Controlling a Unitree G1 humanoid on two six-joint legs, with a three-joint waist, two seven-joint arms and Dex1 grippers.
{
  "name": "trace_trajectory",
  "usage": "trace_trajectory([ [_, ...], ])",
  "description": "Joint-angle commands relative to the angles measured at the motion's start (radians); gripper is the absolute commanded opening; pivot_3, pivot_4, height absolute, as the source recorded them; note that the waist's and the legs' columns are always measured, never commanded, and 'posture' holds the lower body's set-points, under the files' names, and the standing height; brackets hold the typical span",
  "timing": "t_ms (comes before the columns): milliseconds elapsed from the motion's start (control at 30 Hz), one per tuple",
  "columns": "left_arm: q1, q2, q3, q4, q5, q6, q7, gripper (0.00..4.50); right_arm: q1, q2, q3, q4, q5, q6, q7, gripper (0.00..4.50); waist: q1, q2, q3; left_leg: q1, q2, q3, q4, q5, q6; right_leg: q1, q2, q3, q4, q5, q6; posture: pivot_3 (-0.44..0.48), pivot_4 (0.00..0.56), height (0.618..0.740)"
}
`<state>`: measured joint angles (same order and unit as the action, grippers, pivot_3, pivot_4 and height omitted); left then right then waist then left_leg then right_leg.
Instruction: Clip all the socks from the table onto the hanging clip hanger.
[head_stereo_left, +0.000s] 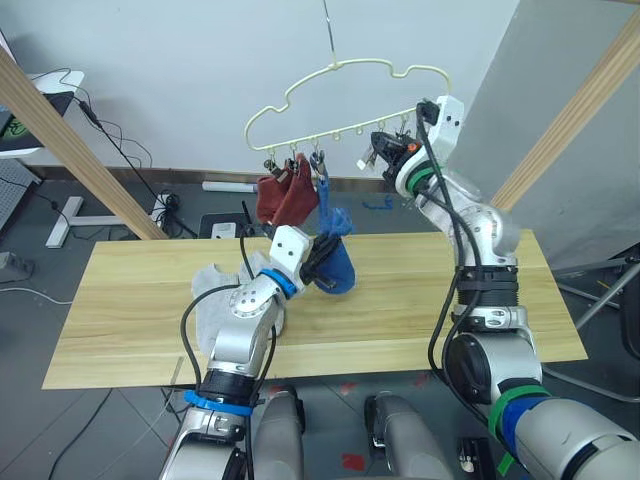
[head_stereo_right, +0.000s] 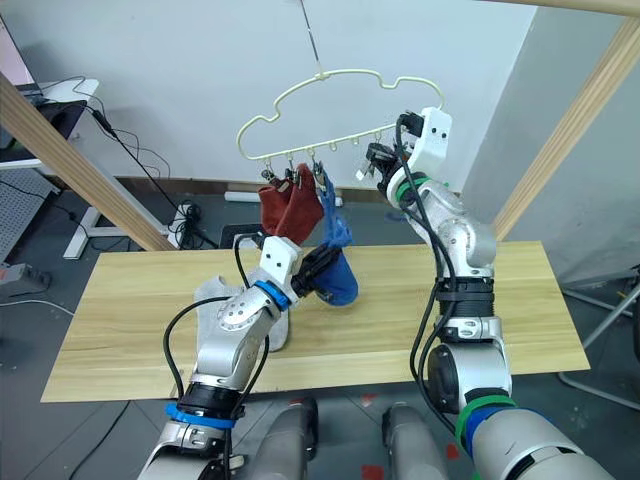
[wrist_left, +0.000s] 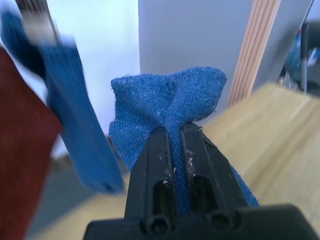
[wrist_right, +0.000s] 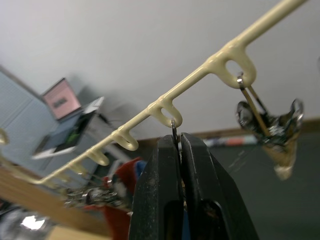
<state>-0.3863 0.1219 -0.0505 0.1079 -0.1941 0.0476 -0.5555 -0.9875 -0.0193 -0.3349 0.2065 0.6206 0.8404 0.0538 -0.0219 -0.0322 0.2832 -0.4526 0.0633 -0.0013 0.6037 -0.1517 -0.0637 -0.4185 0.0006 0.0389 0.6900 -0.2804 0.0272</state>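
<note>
Overhead, from the left eye view, the pale yellow cloud-shaped wire clip hanger (head_stereo_left: 345, 100) hangs above the long light-wood plank worktop (head_stereo_left: 120, 310), already carrying two rust-red knit socks (head_stereo_left: 285, 195) and one blue knit sock (head_stereo_left: 333, 215) at its left-hand clips; the left gripper (head_stereo_left: 322, 255) lifts a second blue knit sock (head_stereo_left: 340, 270) just below them, and a light grey knit sock (head_stereo_left: 215, 300) lies on the worktop beside that arm. That counts two red, two blue and at least one grey, since the arm hides enough that I cannot tell whether a second grey lies there. The right eye view shows the right gripper (head_stereo_right: 378, 165) raised to the row of small dark metal clips. Close up in the left wrist view, the fingers (wrist_left: 160, 165) pinch narrowly on a fold of the blue sock. The right wrist view has the fingers (wrist_right: 165, 175) closed tight on the wire of a clip (wrist_right: 174, 131), with a free clip (wrist_right: 270, 117) beside it. The risk, I judge, is that the thin fold slips out, or the swinging hanger shifts the clip off line as the sock comes up.
</note>
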Motion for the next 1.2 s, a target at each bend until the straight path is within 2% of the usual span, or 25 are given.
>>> trace_trajectory([
  [33, -0.022, -0.017, -0.006, -0.048, 0.003, -0.062, 0.021, 0.01, 0.006, -0.007, -0.081, -0.04, 0.107, 0.157, -0.081, 0.0, 0.0, 0.0, 0.0, 0.0, 0.0, 0.0, 0.0, 0.0, 0.001, 0.0, 0.0, 0.0, 0.0, 0.0, 0.0, -0.014, 0.28, 0.74],
  [233, -0.06, -0.039, -0.015, -0.03, 0.004, -0.086, 0.04, 0.01, 0.007, 0.007, -0.121, -0.079, 0.198, 0.25, -0.157, 0.0, -0.001, 0.0, 0.0, -0.001, 0.0, 0.0, 0.0, -0.001, 0.002, 0.0, 0.0, 0.0, -0.002, -0.002, 0.003, -0.017, 0.277, 0.74],
  [567, -0.076, -0.038, -0.012, -0.016, -0.016, -0.07, 0.036, 0.01, 0.011, 0.009, -0.122, -0.097, 0.255, 0.28, -0.213, 0.0, -0.002, 0.0, 0.0, -0.002, 0.0, 0.001, -0.001, -0.002, 0.003, 0.0, 0.0, 0.0, -0.006, -0.002, 0.004, -0.024, 0.284, 0.74],
  [1200, -0.121, -0.053, -0.014, 0.038, -0.019, -0.087, 0.02, 0.01, 0.014, -0.018, -0.07, -0.08, 0.259, 0.247, -0.179, 0.0, -0.004, 0.0, 0.0, -0.004, 0.0, 0.001, -0.001, -0.003, 0.005, -0.001, 0.001, 0.0, -0.009, -0.001, 0.005, -0.022, 0.29, 0.74],
])
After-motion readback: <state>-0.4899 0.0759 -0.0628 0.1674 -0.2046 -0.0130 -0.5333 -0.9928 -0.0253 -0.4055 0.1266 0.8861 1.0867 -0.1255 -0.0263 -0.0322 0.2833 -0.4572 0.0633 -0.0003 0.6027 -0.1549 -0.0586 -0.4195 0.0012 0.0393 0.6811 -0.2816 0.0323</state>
